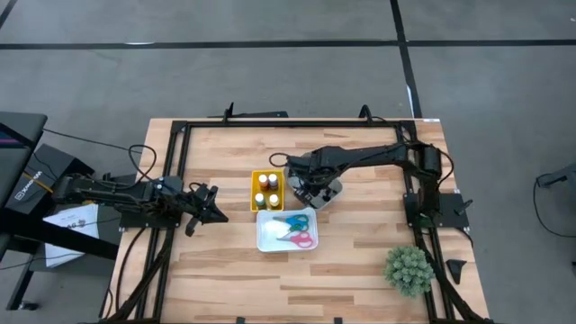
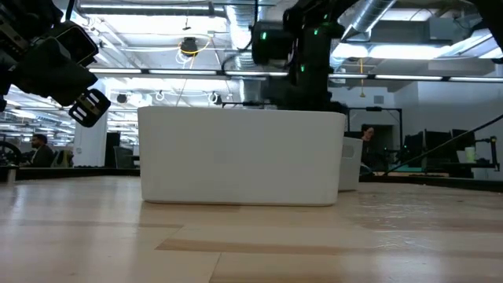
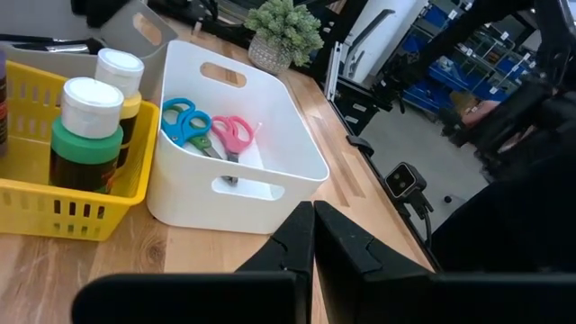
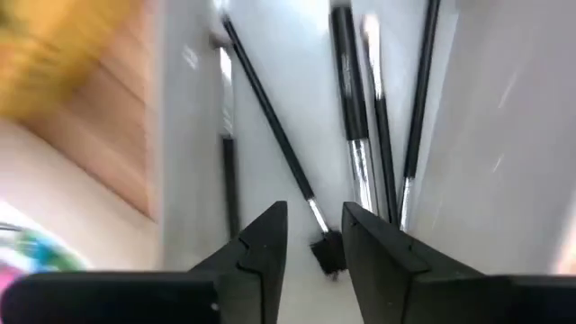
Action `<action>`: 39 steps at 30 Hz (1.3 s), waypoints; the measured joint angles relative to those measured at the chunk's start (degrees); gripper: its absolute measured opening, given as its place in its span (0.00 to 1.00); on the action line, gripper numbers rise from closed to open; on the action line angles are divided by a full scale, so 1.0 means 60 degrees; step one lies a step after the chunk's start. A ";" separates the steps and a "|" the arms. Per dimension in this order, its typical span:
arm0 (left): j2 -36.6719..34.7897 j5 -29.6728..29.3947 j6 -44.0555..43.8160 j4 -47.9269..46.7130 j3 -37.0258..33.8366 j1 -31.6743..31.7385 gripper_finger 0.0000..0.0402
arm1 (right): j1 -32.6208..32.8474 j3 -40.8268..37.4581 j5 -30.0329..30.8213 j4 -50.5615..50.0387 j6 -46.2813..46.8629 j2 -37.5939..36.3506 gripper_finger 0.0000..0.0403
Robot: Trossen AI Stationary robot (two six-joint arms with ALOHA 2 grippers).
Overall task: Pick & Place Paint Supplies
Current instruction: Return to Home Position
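Right wrist view is filled by paintbrushes lying in the gray bin beneath the empty, narrowly parted right gripper, so a grasp on one of them is judged to be called for, while the left gripper is parked with fingers together at the table's left.

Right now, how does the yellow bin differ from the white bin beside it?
The yellow bin has slotted walls; the white bin has solid walls with a handle cutout. The yellow bin holds paint bottles standing upright; the white bin holds scissors lying flat. The yellow bin also looks shallower than the white bin. Both are open-topped and sit side by side on the wooden table.
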 joint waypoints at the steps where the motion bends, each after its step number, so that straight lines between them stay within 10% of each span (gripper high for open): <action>1: 0.0000 0.0003 0.0000 0.0000 0.0000 0.0003 0.01 | 0.0000 0.0015 0.0102 0.0098 -0.0004 -0.0181 0.26; 16: 0.0000 0.0036 0.0023 -0.0004 0.0000 0.0001 0.01 | 0.1154 -0.0154 0.1183 0.3261 -0.3010 -0.3072 0.10; 31: 0.0000 0.0021 0.0105 0.0000 0.0003 0.0003 0.01 | 0.2942 -0.6318 -0.1324 1.4081 -0.2078 -0.4862 0.00; 39: 0.0000 -0.0008 0.0109 0.0042 0.0002 0.0002 0.01 | 0.3018 -0.7996 -0.0799 1.6209 -0.1848 -0.5166 0.00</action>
